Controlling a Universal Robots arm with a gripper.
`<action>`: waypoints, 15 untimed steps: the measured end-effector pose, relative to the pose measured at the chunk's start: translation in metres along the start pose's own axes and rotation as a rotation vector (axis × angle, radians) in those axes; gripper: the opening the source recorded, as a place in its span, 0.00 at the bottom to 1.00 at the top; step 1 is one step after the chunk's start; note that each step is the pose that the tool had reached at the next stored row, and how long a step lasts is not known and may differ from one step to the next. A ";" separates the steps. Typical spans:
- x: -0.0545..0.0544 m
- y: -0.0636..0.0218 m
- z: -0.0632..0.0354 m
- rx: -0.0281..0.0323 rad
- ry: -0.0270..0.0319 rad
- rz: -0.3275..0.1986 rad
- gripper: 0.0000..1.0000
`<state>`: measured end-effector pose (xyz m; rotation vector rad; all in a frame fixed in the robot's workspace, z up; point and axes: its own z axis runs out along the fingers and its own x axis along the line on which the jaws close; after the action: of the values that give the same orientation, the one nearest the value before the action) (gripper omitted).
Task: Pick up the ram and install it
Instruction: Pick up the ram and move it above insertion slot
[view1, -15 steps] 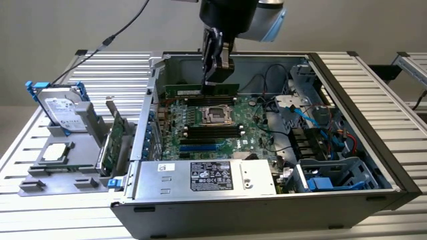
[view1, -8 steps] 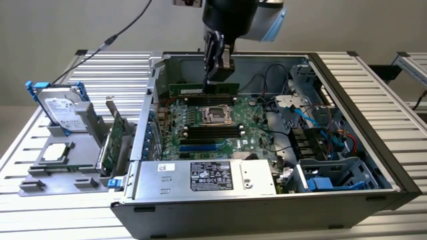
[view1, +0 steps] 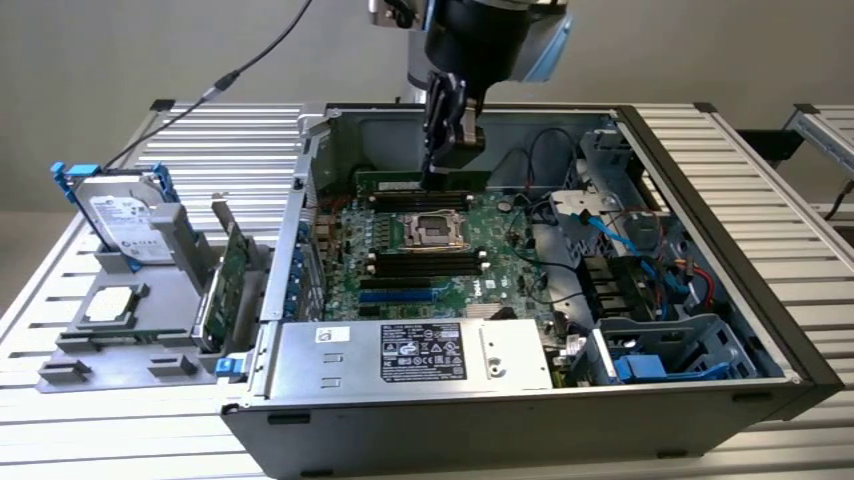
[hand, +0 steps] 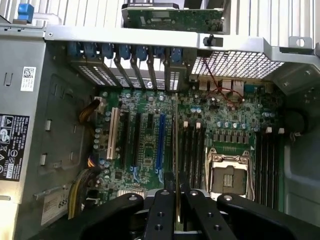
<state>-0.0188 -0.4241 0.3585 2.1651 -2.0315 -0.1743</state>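
"The ram (view1: 400, 184): where have you got it?"

"In the tool (view1: 447, 165). The fingers are closed almost all the way, pinching the stick by its upper edge. It stands on its long edge, high over the motherboard. From the exterior view it is over the memory slots on the near side of the CPU socket (view1: 437, 228)."

"Is it seated?"

"I cannot tell. The wrist view looks down past the tool (hand: 176, 182) and shows me the ram (hand: 176, 145) edge-on. It is a thin line running out from between the fingertips (hand: 169, 182) across the motherboard (hand: 145, 150), just beside the black slots next to the socket (hand: 229, 172). The exterior view gives me its green face instead, though the tool covers part of it."

"What's around it?"

"Nearest, the black memory slots run parallel to the stick. The power supply (view1: 414, 352) fills the near end of the case. Blue cables (view1: 621, 235) and a drive cage (view1: 667, 350) sit at the exterior view's right, well apart from the tool. Outside the case, on the bench (view1: 761, 150) at the exterior view's left, an expansion card (view1: 234, 275) stands upright in a grey holder (view1: 120, 345), near a hard drive (view1: 123, 218)."
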 end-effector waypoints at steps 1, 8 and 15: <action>0.000 -0.0021 0.0010 -0.0004 -0.0005 0.003 0.14; -0.002 -0.0088 0.0062 -0.0015 -0.0074 0.035 0.14; -0.009 -0.0115 0.0138 -0.0017 -0.0136 0.049 0.14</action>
<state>-0.0110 -0.4147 0.3424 2.1167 -2.0885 -0.1849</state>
